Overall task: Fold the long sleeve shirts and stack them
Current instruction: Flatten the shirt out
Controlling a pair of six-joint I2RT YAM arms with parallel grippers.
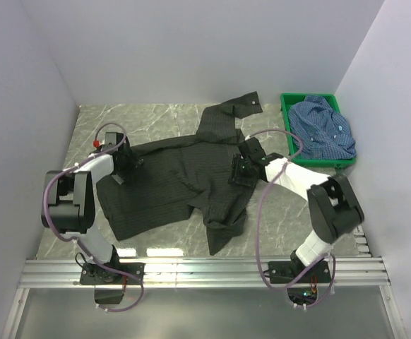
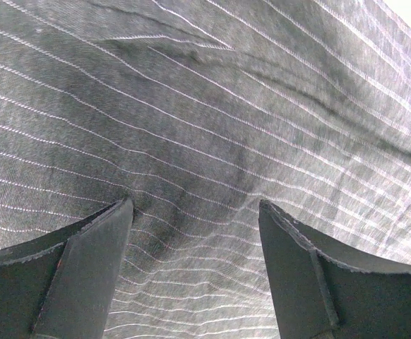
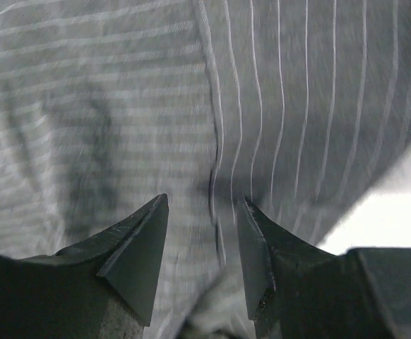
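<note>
**One shirt spread on the table, one bundled in the crate**

At the left, the left gripper (image 1: 128,167) is lowered onto the left part of the black, finely striped, collared cloth shirt (image 1: 177,185). Its two dark fingers (image 2: 85,272) are spread wide, with flat cloth between them and nothing pinched. This shirt is laid out across the middle of the grey marbled table (image 1: 92,127), with one sleeve thrown toward the back. Right of centre, the right gripper (image 1: 238,169) is set on the cloth, its fingers (image 3: 138,254) parted either side of a seam. At the far right, the blue checked cloth shirt (image 1: 323,127) is held, crumpled, in the green rectangular plastic crate (image 1: 286,113). Counted: two shirts, one crate, two grippers.
</note>
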